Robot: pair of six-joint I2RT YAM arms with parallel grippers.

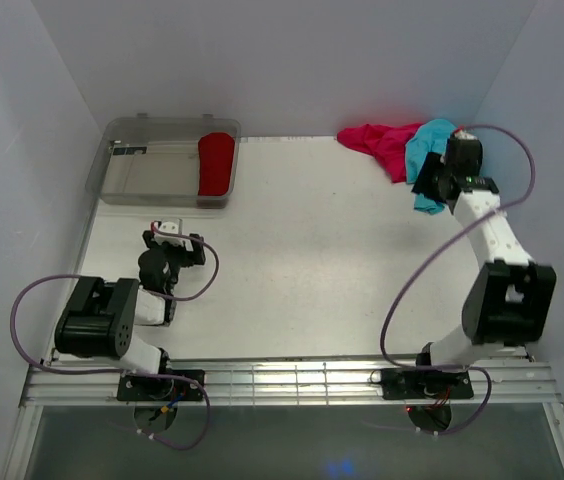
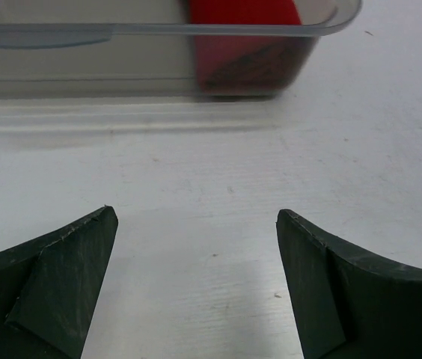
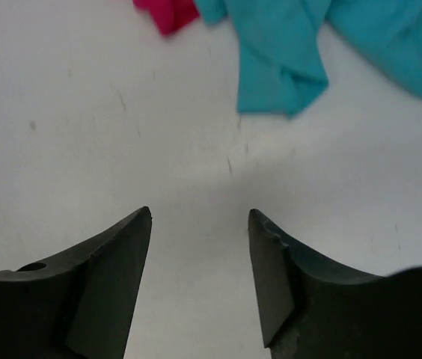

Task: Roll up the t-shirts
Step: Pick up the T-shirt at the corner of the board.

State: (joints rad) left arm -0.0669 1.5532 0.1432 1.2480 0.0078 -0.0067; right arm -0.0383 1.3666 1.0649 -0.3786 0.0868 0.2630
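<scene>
Turquoise t-shirt (image 3: 286, 60) crumpled — right claw (image 3: 200, 217) nearby, spread.

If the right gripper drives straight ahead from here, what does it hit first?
Most likely the turquoise t-shirt: its near fold lies just ahead of the right gripper, whose fingers are open. Only bare table shows before it, though depth is unclear.

White table (image 1: 302, 260), matte, faint scuffs; clear plastic bin (image 1: 152, 172) at far-left corner; magenta-pink t-shirt (image 1: 377, 140) & turquoise-blue t-shirt (image 1: 424, 145) lie crumpled at far-right corner, touching; turquoise on the right, approx. half over pink's edge.
</scene>
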